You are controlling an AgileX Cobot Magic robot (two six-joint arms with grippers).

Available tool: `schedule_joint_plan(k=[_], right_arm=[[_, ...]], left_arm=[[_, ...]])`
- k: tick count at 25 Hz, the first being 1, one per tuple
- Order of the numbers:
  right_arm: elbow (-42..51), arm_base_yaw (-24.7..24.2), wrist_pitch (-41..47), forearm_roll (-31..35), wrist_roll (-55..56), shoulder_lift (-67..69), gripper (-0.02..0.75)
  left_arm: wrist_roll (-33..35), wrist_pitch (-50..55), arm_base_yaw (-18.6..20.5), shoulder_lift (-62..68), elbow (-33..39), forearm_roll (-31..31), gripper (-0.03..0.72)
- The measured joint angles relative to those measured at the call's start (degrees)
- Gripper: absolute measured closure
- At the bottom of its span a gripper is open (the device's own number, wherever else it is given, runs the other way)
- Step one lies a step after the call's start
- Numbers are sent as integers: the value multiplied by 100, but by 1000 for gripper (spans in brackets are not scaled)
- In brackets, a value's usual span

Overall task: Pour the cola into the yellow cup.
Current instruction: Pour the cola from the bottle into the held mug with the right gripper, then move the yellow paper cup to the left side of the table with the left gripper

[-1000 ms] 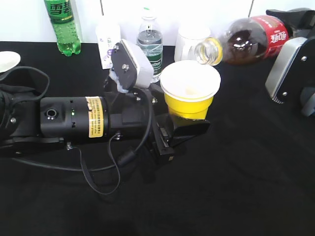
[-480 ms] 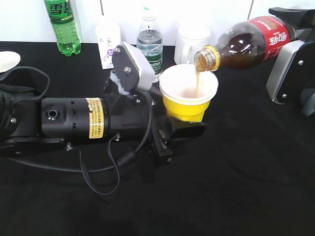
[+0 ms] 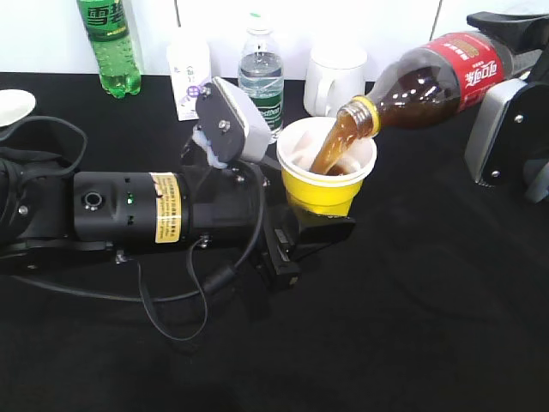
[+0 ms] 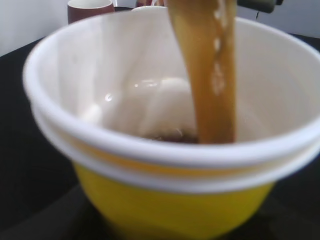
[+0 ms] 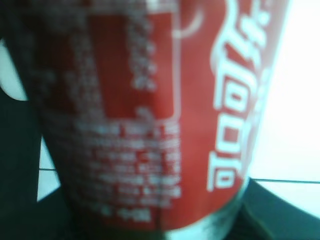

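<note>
- From where I stand, the exterior view shows the cola bottle (image 3: 429, 81) tipped neck-down toward the left, its open mouth over the yellow cup (image 3: 326, 176), and a brown stream falling from the mouth into the cup's white inside.
- The left gripper (image 3: 313, 232) sits under and around the base of the cup, clamped on it as far as I can judge, with the long black arm lying across the black table (image 3: 412, 326).
- The right gripper (image 3: 506, 51) carries the bottle by its labelled end at the upper right; its fingers are mostly hidden behind the bottle, but it plainly bears the weight.
- Along the back stand a green soda bottle (image 3: 110, 43), a small water bottle (image 3: 261, 77) and a white mug (image 3: 334, 73), all well apart from the pour.
- In the left wrist view the cup (image 4: 170, 200) fills the picture, and the stream (image 4: 210, 75) lands near the bottom, where only a shallow dark pool shows. The fingers holding it are out of sight here.
- In the right wrist view I see only the red label (image 5: 165, 115), blurred and very near, so the grip sits at that part of the bottle.
- I judge the pouring to be under way but young: the cup is mostly unfilled, so what is left is filling it, righting the bottle and stopping short of the rim.
</note>
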Motion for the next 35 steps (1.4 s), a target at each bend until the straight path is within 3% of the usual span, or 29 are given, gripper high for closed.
schedule_joint_plan(k=[2, 6, 10, 12, 14, 17, 26, 29, 35], right_arm=[[0, 0, 0, 0, 269, 0, 351], [0, 0, -5, -5, 1844, 0, 351], [0, 0, -5, -16, 4065, 0, 351], [0, 0, -5, -16, 5692, 0, 351], [7, 0, -5, -5, 7391, 0, 351], [311, 0, -16, 20, 8555, 0, 351], [397, 0, -10, 26, 8715, 0, 351], [397, 0, -10, 31, 8721, 0, 351], [397, 0, -159, 41, 8732, 235, 351]], left_arm=[[0, 2, 0, 0, 0, 6, 239], [0, -25, 0, 0, 0, 10, 239], [0, -225, 0, 0, 0, 10, 239], [0, -258, 71, 0, 0, 10, 239], [0, -271, 255, 0, 0, 10, 239], [0, -281, 608, 0, 0, 10, 239], [0, -229, 2238, 0, 5, 10, 239], [9, -421, 2725, 0, 399, -63, 239], [1092, -831, 2863, 105, 890, -1330, 239]])
